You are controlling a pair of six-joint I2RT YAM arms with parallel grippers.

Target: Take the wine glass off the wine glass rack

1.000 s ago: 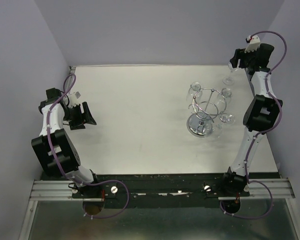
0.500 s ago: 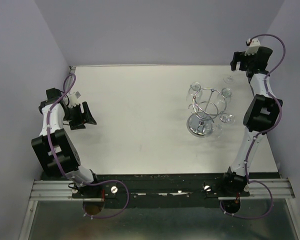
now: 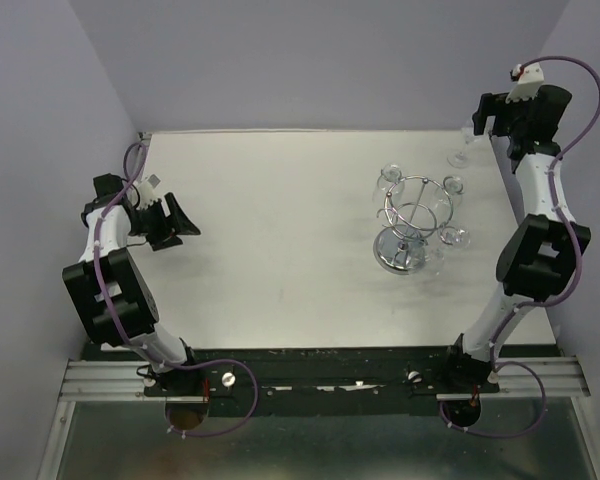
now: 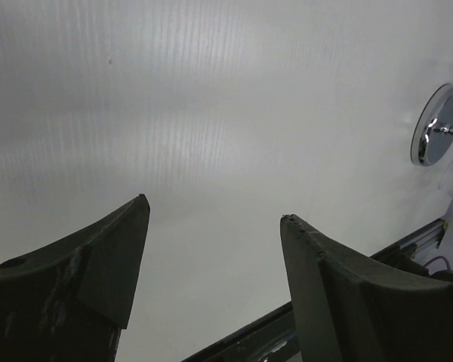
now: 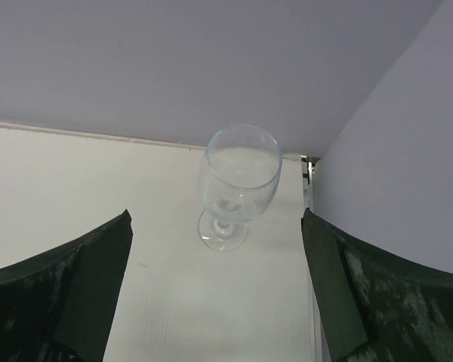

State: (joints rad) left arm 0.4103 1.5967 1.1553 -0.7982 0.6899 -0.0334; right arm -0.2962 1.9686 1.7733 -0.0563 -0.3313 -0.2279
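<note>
- Now the wine glass (image 3: 462, 151) stands upright on its foot on the white surface (image 3: 280, 230), in the far right corner, close to where the two pale walls meet.
- It is well apart from the wine glass rack (image 3: 410, 222) and nothing touches it.
- In the right wrist view the same wine glass (image 5: 238, 181) shows its clear bowl, short stem and round foot, a little way beyond the fingertips.
- The right claw (image 3: 488, 118) hangs above that corner with its jaws spread wide and grips nothing.
- In its own view, the right claw (image 5: 215, 220) has one dark finger (image 5: 83, 279) at the lower left and the other at the lower right, with the glass in the gap between them, beyond their tips.
- The wine glass rack stands right of centre on the surface, its chrome post rising from a mirror-like disc base (image 3: 399, 252).
- Other glasses (image 3: 388, 180) hang foot-up from its wire hooks around the ring; how many there are is hard to tell through the clear glass.
- The left claw (image 3: 178, 220) sits far to the left, well apart from the rack, its jaws wide and holding nothing.
- From the left wrist, the left claw (image 4: 215, 210) frames bare surface, and the rack's disc base (image 4: 436, 124) shows at the right edge.
</note>
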